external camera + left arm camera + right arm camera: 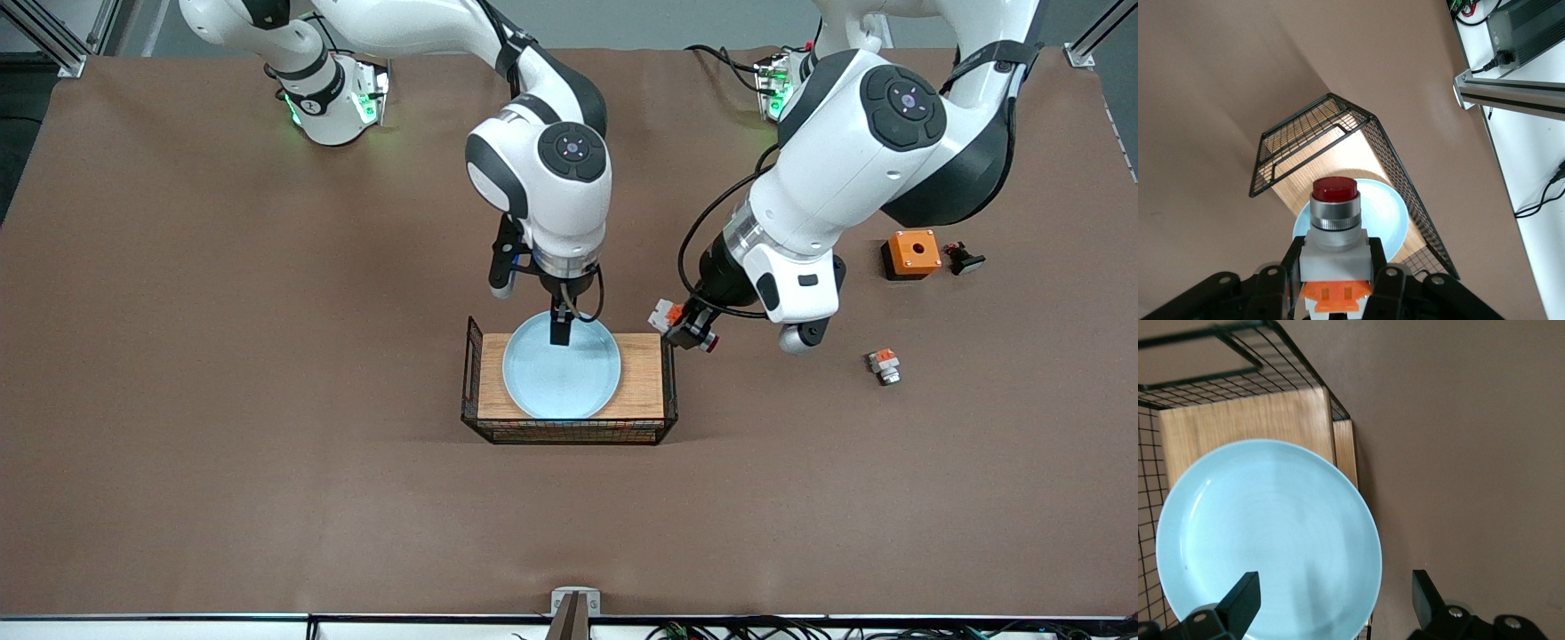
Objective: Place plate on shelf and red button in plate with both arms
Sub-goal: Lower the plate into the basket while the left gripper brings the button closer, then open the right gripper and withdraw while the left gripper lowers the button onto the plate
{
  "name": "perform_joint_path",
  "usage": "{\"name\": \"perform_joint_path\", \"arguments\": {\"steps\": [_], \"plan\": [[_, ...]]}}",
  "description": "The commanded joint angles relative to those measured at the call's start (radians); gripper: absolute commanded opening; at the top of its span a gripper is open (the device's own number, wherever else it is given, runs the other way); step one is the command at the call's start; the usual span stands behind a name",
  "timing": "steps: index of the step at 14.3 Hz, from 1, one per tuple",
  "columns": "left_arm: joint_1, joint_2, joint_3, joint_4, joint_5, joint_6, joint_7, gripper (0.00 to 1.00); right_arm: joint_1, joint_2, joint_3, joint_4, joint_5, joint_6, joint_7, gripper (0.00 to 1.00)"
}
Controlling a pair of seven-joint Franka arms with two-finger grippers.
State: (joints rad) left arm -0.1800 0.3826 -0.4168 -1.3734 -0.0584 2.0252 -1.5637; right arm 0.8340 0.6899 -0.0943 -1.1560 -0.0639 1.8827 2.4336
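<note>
Now the plate (561, 366) lies flat on the wooden tray (640, 382), inside the black wire basket (569, 432). My right gripper (561, 335) hangs just over the plate's rim, at the edge farther from the front camera. Its two fingers (1238, 600) are spread wide apart, one over the plate and one outside the rim, and they hold nothing.

My left gripper (689, 329) is squeezed tight on the red button (686, 324). It holds the white body, with the orange block by the fingers and the dark red cap pointing out. The button is up in the air, just over the basket's end wall toward the left arm's end of the table.

Out past the basket toward that same end, a small white and orange part (884, 364) lies on the brown table (267, 356). An orange box (910, 253) with a hole and a small black part (963, 259) sit farther from the front camera than that.
</note>
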Motion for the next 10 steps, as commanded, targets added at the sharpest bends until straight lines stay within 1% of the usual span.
{"name": "perform_joint_path", "arguments": {"steps": [1,2,4,6,10], "plan": [[-0.009,0.039,-0.005,0.028,0.009,0.065,-0.105,0.30,-0.055,-0.045,0.015,0.024,0.054,-0.095,-0.184,1.00],[-0.021,0.045,-0.003,0.028,0.011,0.093,-0.136,0.30,-0.067,-0.061,0.015,0.024,0.076,-0.132,-0.267,1.00],[-0.036,0.065,-0.002,0.030,0.011,0.137,-0.183,0.30,-0.096,-0.092,0.015,0.024,0.090,-0.213,-0.439,1.00],[-0.061,0.091,0.000,0.049,0.012,0.158,-0.219,0.30,-0.125,-0.122,0.013,0.024,0.120,-0.302,-0.656,1.00],[-0.110,0.137,0.001,0.068,0.012,0.220,-0.271,0.30,-0.206,-0.185,0.010,0.024,0.130,-0.399,-0.971,1.00]]}}
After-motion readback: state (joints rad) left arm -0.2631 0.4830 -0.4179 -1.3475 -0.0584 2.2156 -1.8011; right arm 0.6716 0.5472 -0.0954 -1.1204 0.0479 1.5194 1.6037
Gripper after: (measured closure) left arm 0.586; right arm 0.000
